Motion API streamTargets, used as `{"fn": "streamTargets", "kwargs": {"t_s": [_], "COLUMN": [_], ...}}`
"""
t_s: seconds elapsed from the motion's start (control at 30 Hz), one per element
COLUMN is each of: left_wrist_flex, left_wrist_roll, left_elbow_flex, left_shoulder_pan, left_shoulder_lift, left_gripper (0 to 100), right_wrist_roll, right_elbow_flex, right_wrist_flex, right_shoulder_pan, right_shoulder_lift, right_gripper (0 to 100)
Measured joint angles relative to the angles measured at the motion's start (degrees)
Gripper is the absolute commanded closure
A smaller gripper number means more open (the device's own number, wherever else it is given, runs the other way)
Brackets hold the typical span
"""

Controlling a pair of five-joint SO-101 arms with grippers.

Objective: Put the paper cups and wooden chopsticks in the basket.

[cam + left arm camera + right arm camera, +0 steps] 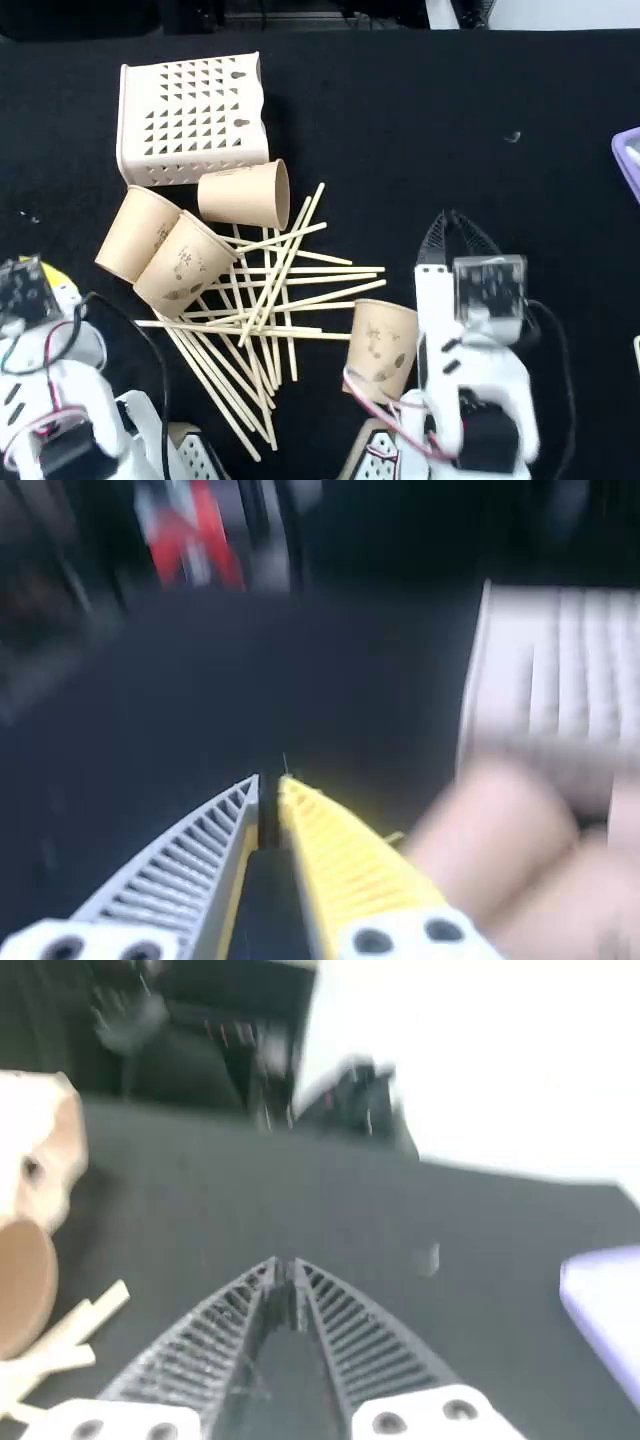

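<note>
Between the two pincers, on the black table, lie scattered wooden chopsticks and four paper cups. The basket rests on its side beyond them. Left pincer and right pincer are both closed tight, holding nothing. A purple object sits far right of the right pincer.

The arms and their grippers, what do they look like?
The left arm and right arm are white plastic with red and black cables. The left gripper has one grey and one yellow ribbed, pointed finger; the right gripper has two black ones.
</note>
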Motion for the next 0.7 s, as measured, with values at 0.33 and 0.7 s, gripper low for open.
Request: {"fn": "streamTargets", "kwargs": {"t_s": [0.33,0.7], "left_wrist_flex": [-17.05,-10.9], "left_wrist_roll": [3.25,3.69], "left_elbow_flex": [-6.77,-41.32], "left_shoulder_pan": [4.66,10.9], "left_shoulder_lift": [17.76,77.45], "left_gripper": [80,80], "right_wrist_roll": [-2.73,-12.22], "right_elbow_flex": [-33.49,-31.38], "right_wrist_flex": [7.82,-6.15], "right_shoulder_pan": [-12.4,-12.57], "right_shoulder_lift": [23.12,62.95], "right_gripper": [85.5,86.1]}}
